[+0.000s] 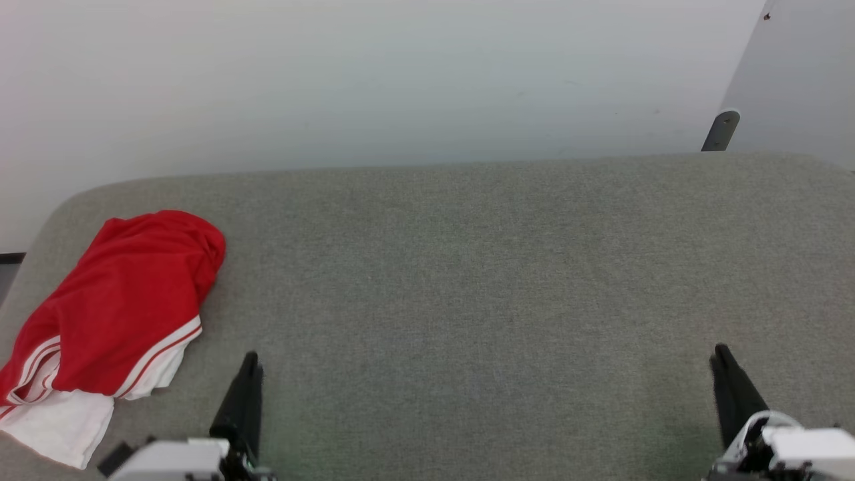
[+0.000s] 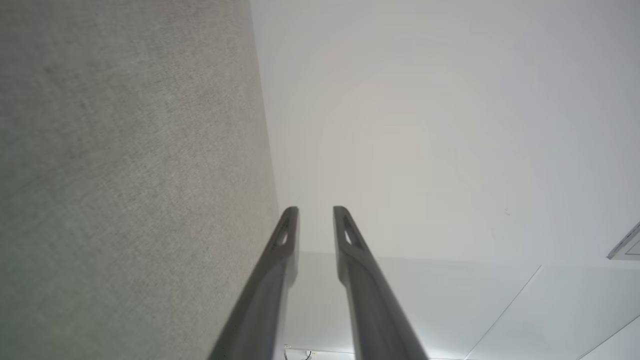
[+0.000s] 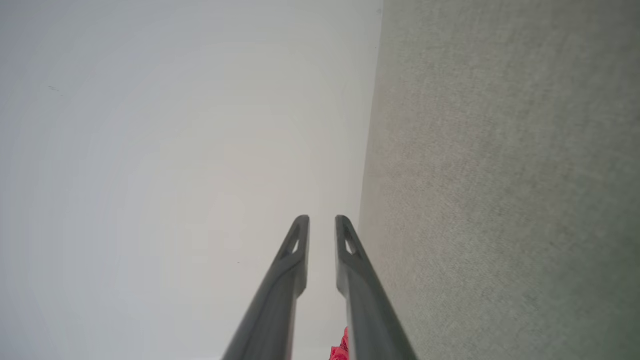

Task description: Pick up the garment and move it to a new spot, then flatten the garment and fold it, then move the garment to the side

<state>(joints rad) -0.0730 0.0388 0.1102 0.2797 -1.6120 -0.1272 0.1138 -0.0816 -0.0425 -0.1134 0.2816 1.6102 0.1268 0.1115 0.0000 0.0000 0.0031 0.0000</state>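
Far left on cushion [image 1: 467,267]: garment [image 1: 120,294] bunched; left hand [image 1: 250,364], right hand [image 1: 723,355] slightly spread, empty.

You have no words, numbers or signs to read here. The red shirt [image 1: 127,294] at 9 o'clock has only white and red stripes, with no letters or labels you can make out.

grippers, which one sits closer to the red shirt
The left gripper: it stands just beside the garment at the left end of the grey surface, while the right gripper is far across on the other side.
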